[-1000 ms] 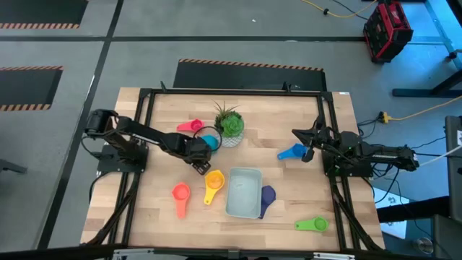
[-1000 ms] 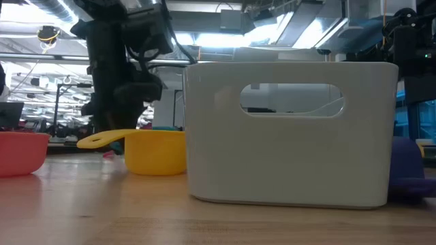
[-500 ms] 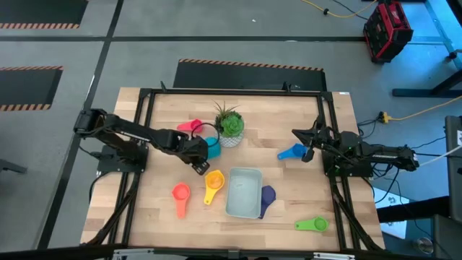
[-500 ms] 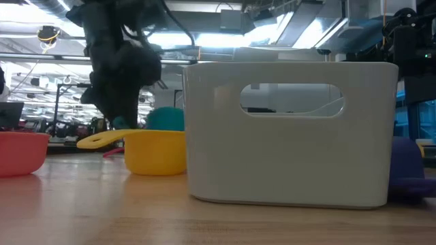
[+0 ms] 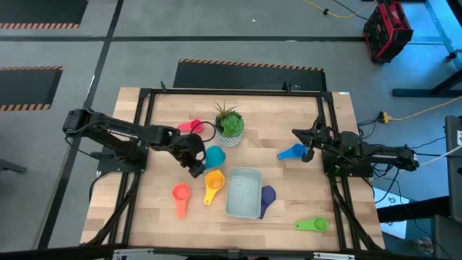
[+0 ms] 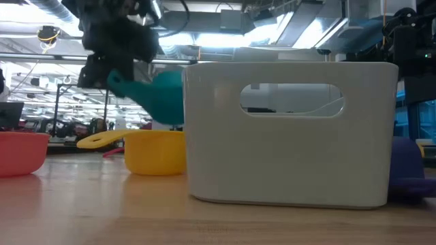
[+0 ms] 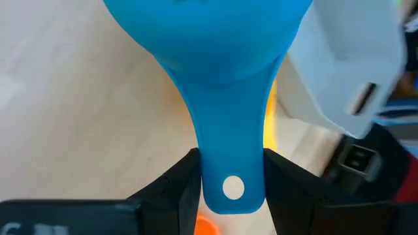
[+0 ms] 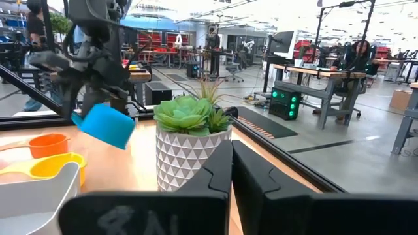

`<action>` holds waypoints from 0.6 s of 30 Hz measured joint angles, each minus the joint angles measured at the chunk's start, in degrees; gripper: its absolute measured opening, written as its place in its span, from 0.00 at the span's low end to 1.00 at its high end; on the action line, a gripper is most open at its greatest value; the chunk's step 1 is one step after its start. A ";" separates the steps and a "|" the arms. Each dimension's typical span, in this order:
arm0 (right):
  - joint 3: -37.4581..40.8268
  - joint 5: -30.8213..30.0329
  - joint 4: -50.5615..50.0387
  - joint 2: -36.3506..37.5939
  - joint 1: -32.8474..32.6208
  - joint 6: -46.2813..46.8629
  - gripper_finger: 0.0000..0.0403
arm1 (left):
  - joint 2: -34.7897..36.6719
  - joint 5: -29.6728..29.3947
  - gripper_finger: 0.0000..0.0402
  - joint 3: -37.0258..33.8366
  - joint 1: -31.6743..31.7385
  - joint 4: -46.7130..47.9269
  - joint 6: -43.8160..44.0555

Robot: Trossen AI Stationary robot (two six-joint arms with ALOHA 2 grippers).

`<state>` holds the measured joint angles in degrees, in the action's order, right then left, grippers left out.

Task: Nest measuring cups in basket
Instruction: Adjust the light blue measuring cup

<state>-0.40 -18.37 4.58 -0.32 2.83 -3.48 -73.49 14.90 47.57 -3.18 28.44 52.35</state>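
The teal measuring cup (image 6: 160, 99) hangs above the worktop (image 5: 289, 188) beside the basket (image 5: 244, 193), which all four views show, its handle pinched by the left end effector (image 5: 196, 160); the right end effector (image 5: 309, 148) rests closed.

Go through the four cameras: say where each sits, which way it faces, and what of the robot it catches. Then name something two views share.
High view: above the table, looking straight down; both arms, basket, left pincer.
Low view: at table-top height, facing the basket's wall; the left arm comes in from above holding the teal cup.
Left wrist view: on the left wrist, looking past its fingers clamped on the teal cup's handle.
Right wrist view: on the right wrist, facing the potted plant past the shut right pincer.
Shared: all four views show the teal cup.
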 joint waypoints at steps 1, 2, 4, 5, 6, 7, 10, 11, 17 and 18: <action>-0.02 0.00 0.00 0.00 0.00 0.20 0.05 | 0.25 0.62 0.35 0.00 0.00 -1.35 0.01; -0.02 0.00 0.12 0.00 -0.02 0.21 0.06 | 0.29 1.07 0.35 0.00 -0.02 -2.93 0.00; 0.00 -0.02 1.00 -0.04 -0.01 0.37 0.12 | 0.45 1.50 0.35 -0.02 -0.02 -4.53 0.01; 0.00 0.00 1.07 -0.01 0.00 0.75 0.15 | 0.48 1.87 0.35 -0.02 0.00 -5.81 0.03; -0.01 0.00 1.25 0.00 0.00 1.51 0.19 | 0.48 2.39 0.35 -0.02 0.00 -7.28 0.02; 0.00 -0.03 1.57 0.00 0.00 2.02 0.23 | 0.50 2.72 0.35 -0.01 0.00 -8.18 0.01; 0.00 0.00 1.82 0.00 0.00 3.33 0.36 | 0.50 3.04 0.35 -0.02 0.00 -10.40 0.01; 0.00 0.02 2.14 0.00 0.00 3.34 0.40 | 0.50 3.09 0.35 0.00 0.00 -11.17 0.01; 0.00 4.20 8.20 -0.04 0.00 4.46 0.54 | 0.50 3.03 0.35 -0.02 0.04 -14.29 0.03; 0.00 5.96 9.29 -0.09 -0.01 4.19 0.55 | 0.50 2.90 0.35 -0.02 0.04 -14.87 0.02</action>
<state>-0.40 -12.41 13.87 -0.40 2.82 0.71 -72.99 17.80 47.55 -3.14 13.58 52.37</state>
